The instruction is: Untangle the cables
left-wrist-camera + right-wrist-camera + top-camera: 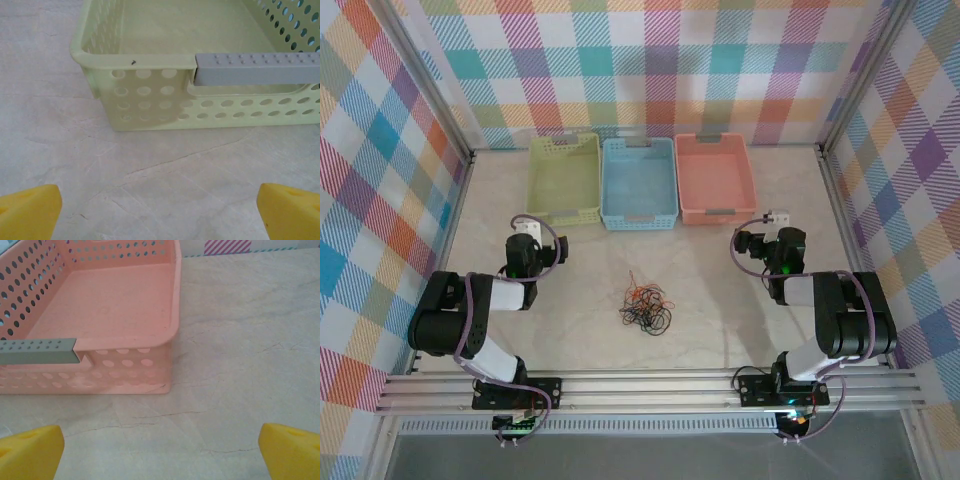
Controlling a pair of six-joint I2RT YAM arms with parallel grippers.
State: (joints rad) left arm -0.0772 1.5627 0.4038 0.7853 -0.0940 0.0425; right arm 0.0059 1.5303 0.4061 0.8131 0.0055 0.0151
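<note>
Your cables (646, 306) lie in one black and orange knot on the bench (720, 300), low in the centre of the top view, between the two arms and well apart from both. Higher in that frame three baskets stand side by side: the green basket (564, 180), the blue basket (639, 186) and the pink basket (715, 178). Your left hand (159, 212) gapes wide, holding nothing, facing the green basket's near wall. Your right hand (160, 450) is spread just as wide, facing the pink basket's corner.
</note>
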